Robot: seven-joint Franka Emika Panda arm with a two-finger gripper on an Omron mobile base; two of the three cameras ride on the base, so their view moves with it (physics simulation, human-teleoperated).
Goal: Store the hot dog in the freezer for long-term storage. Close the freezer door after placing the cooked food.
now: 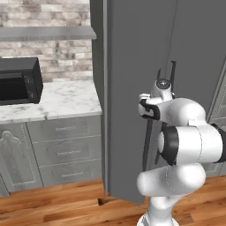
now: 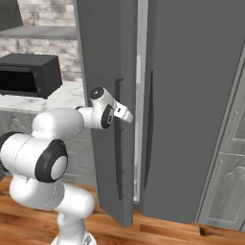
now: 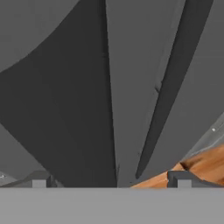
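Note:
The freezer (image 2: 191, 95) is a tall dark grey appliance. Its left freezer door (image 2: 105, 72) stands slightly ajar, and a pale strip of the inside (image 2: 141, 72) shows in the gap. A thin black bar handle (image 2: 118, 148) runs down the door's edge. My gripper (image 2: 123, 114) is right at this handle, about a third of the way down it. In the hand view the gripper (image 3: 111, 181) is open, its fingertips (image 3: 39, 181) wide apart with nothing between them, facing the dark door panels and a black bar handle (image 3: 166, 87). The hot dog is out of view.
A black microwave (image 1: 20, 79) sits on the marble counter (image 1: 66, 99) left of the freezer, over grey drawers (image 1: 66, 150). A carved grey cabinet door (image 2: 229, 162) stands to the right. Below is wood floor (image 1: 53, 207). My own arm (image 1: 185, 141) fills the near space before the door.

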